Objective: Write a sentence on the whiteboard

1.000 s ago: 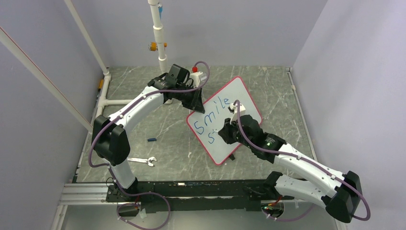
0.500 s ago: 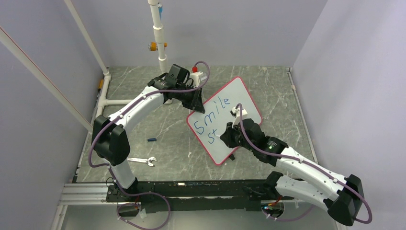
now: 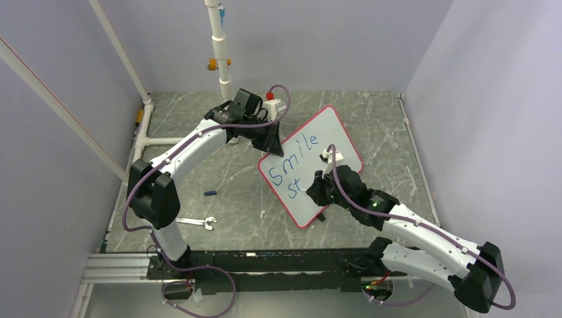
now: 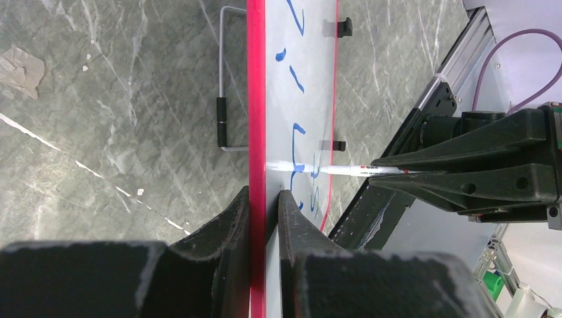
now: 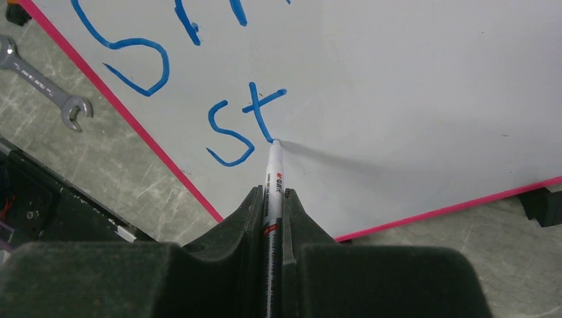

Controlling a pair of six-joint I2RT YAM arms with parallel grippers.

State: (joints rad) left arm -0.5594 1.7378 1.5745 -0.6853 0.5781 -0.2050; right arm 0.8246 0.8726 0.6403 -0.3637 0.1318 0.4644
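1. The sentence (image 5: 258, 105) reads "Smile", with "st" under it. It sits on the whiteboard (image 5: 411, 99) just ahead of the right fingertips. The red rim is close behind the tip, so I'd guess tails on "y" or "p" could run off the board.
2. The marker (image 5: 273, 173) tip touches the board at the foot of the "t". If it presses too hard the board gives. If too light, the strokes skip, but so far they look solid.
3. The right gripper (image 5: 272, 193) is clamped on the marker barrel, with a long length sticking out past the fingers. A sideways drag could twist the pen in the grip and the letters would wander.
4. The left gripper (image 4: 264, 195) pinches the red rim, one finger on each face. It's a single hold at one edge, so pen push could swing the board about the pinch or make its feet slide.
5. The right fingers hang low over the board. If they dip, they smear fresh ink.
6. The wrench (image 5: 46, 83) lies on the table beyond the rim, left of the right fingers. It's clear of the work and low risk.
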